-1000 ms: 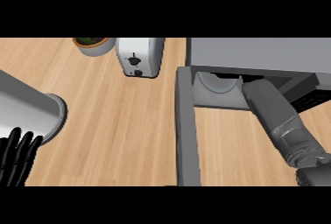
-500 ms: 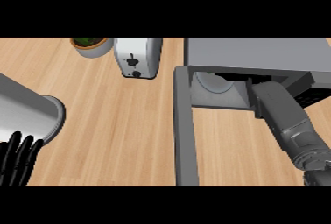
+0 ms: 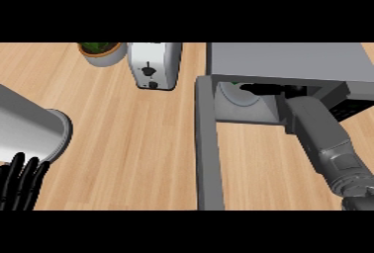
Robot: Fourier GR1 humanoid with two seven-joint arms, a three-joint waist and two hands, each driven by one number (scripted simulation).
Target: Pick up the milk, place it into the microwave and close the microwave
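My right robot hand (image 3: 269,90) is inside the open microwave (image 3: 292,59); I cannot tell its grip, nor make out the milk. My left robot hand (image 3: 21,184) rests open, well to its left.

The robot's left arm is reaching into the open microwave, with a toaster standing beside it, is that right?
Not quite: it is the right arm. The head view shows the right hand inside the open microwave, while the left hand rests open at the lower left edge. The toaster does stand beside the microwave.
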